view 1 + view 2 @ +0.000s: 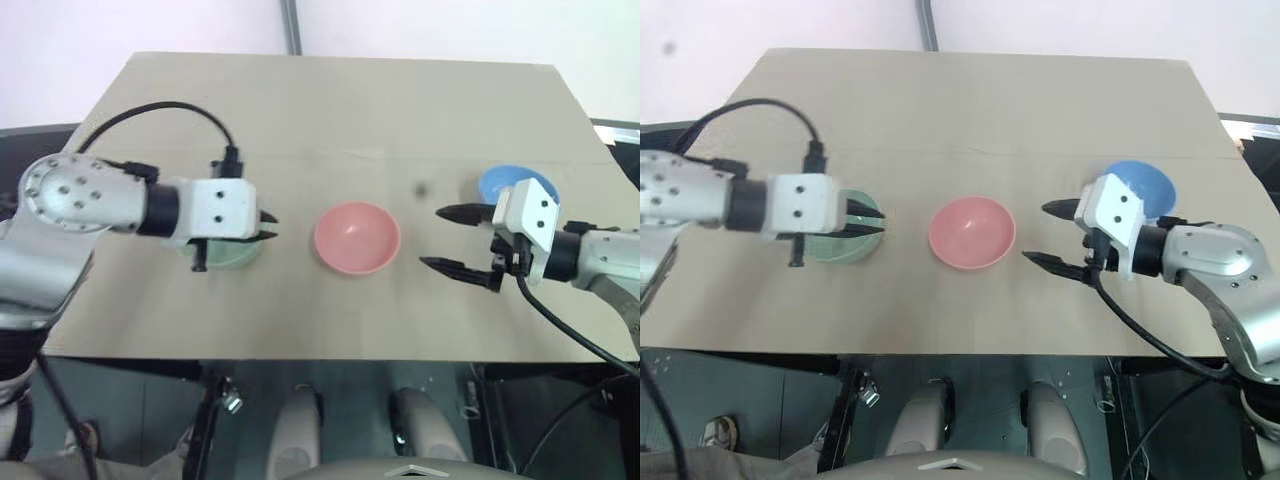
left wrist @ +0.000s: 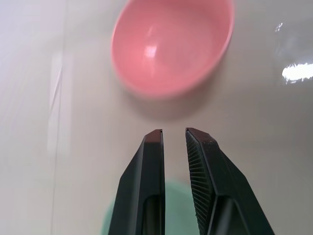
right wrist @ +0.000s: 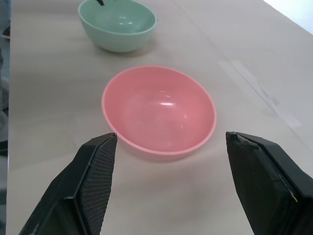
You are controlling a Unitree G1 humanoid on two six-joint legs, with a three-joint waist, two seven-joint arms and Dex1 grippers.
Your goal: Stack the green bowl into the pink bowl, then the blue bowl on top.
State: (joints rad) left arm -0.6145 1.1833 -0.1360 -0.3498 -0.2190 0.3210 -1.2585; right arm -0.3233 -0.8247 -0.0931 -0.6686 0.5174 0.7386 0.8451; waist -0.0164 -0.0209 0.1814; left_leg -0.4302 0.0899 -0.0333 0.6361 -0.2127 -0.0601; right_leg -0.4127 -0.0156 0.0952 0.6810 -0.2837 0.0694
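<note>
The pink bowl stands upright in the middle of the table. Left of it is the green bowl, partly under my left gripper. That gripper's fingers are nearly shut above the green bowl, with only a narrow gap at the tips, and they point at the pink bowl. The green bowl is resting on the table. My right gripper is open just right of the pink bowl, nothing between its fingers. The blue bowl sits behind my right hand, partly hidden.
The tan table has bare surface beyond the bowls toward its far edge. A black cable loops above my left arm. The table's near edge runs just below both grippers.
</note>
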